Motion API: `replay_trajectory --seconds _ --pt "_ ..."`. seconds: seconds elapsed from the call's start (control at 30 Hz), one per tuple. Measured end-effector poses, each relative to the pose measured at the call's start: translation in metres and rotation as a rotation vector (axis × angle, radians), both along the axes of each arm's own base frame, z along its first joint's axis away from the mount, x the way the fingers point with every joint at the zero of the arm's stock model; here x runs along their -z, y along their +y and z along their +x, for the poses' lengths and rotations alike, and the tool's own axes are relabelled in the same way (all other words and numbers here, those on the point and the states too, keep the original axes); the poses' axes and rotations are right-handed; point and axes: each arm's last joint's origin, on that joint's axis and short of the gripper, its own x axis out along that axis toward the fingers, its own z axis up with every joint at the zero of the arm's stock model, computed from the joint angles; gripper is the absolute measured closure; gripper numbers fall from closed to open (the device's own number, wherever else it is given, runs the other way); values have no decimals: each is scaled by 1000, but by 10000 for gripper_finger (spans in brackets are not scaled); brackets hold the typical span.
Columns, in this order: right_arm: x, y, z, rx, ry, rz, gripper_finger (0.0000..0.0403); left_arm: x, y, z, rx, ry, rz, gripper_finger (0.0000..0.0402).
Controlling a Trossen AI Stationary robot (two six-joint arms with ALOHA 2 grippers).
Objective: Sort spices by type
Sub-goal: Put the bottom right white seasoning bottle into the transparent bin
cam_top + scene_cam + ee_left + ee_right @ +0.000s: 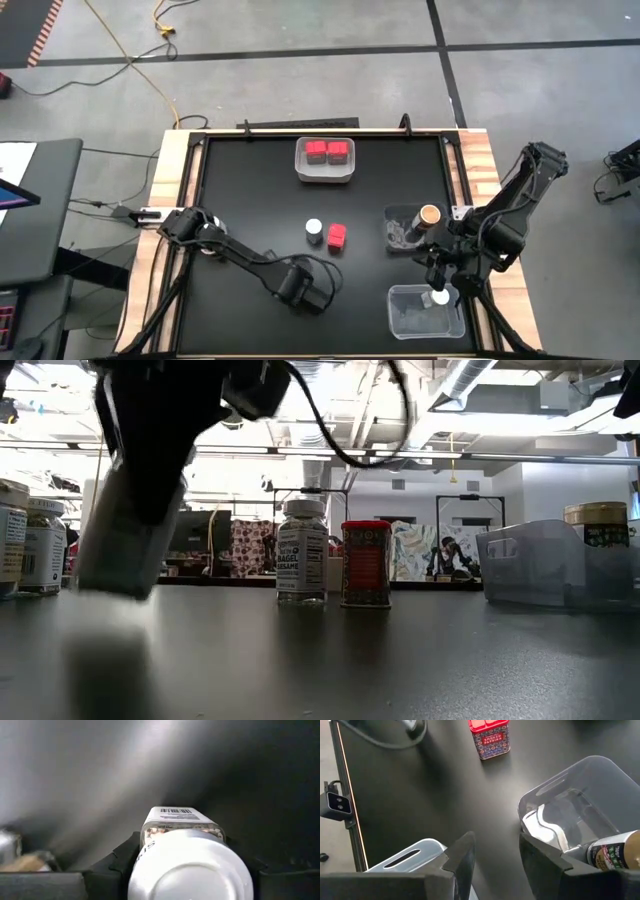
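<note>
Both arms (pixel 250 262) are finished in matte black, with segmented links, exposed black cabling (pixel 325 270), and angular dark fingers (pixel 462 857).

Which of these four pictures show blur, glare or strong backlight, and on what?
Low view: the left gripper with its jar is a blurred shape close to the lens; bright ceiling lights behind wash out the room. Left wrist view: the white-lidded jar is near and soft, and the table behind is streaked grey. High view: even light. Right wrist view: sharp; the red box label is readable.
</note>
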Motion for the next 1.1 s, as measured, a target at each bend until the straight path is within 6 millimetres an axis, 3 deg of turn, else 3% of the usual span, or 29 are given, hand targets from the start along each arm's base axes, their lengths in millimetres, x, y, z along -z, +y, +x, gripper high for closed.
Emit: replay_trajectory --seconds 0.23,0.4,0.5,0.67,0.83,1.1 --pt "0 0 0 -44 7 -33 221 -25 14 -20 -151 -23 121 210" --pt "0 0 0 -59 9 -44 221 -38 31 -53 -302 -101 119 210" --pt "0 1 0 -59 8 -43 221 -35 45 -81 -484 -187 86 210" --pt "0 1 0 -61 10 -40 221 -19 65 -115 -949 -373 -42 210" --pt "0 1 0 -65 11 -43 221 -6 63 -107 -1093 -484 -144 210" --pt "0 1 0 -82 14 -57 221 15 60 -73 -1104 -323 -59 210"
